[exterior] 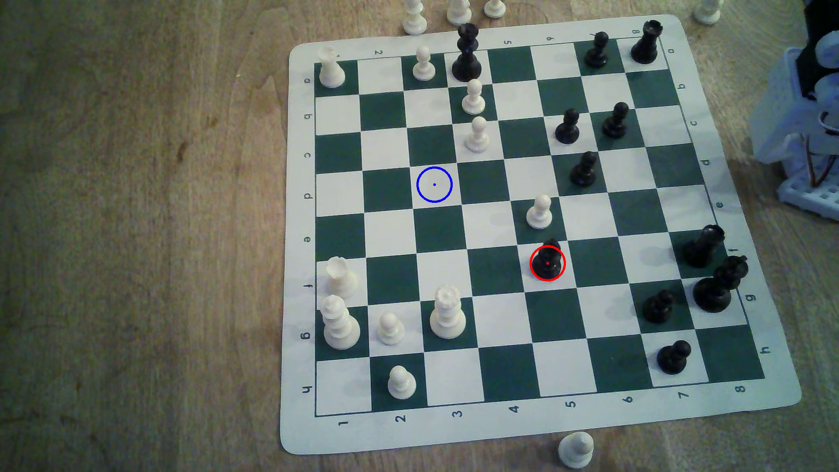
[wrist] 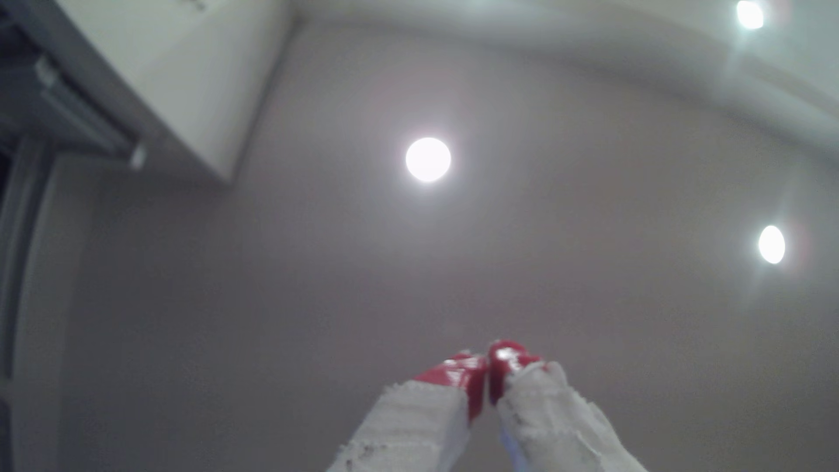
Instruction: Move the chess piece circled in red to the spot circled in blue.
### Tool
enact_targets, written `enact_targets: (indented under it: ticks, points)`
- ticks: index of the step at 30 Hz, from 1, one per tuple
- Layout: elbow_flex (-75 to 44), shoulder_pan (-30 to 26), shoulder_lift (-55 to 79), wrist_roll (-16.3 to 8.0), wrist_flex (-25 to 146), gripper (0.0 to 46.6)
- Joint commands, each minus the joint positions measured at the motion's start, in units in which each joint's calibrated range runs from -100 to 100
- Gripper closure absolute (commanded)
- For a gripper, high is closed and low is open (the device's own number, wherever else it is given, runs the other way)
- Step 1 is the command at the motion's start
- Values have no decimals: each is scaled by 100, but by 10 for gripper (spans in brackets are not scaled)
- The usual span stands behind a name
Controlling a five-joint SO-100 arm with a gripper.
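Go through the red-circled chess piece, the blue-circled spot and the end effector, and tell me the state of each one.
black chess piece: upright on a white square, inside the red ring, not gripped.
blue-ringed spot: vacant white square.
end effector: red tips together, shut, holding nothing, pointed at the ceiling.

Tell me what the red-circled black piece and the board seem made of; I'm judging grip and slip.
The chess piece looks like moulded plastic with a glossy finish: small highlights glint on its dark surface. The board seems a thin flexible mat, vinyl or similar, matte: rounded corners and a slightly wavy edge lying flat on the wooden table. Neither material is certain from looks alone.
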Motion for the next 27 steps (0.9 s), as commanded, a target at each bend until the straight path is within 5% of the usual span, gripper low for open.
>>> enact_targets:
  ticks: [1, 22, 27]
  points:
    - [81, -47, -11, 24, 1, 464]
    - [81, -47, -11, -5, 33, 456]
    - [81, -94, -11, 24, 1106, 464]
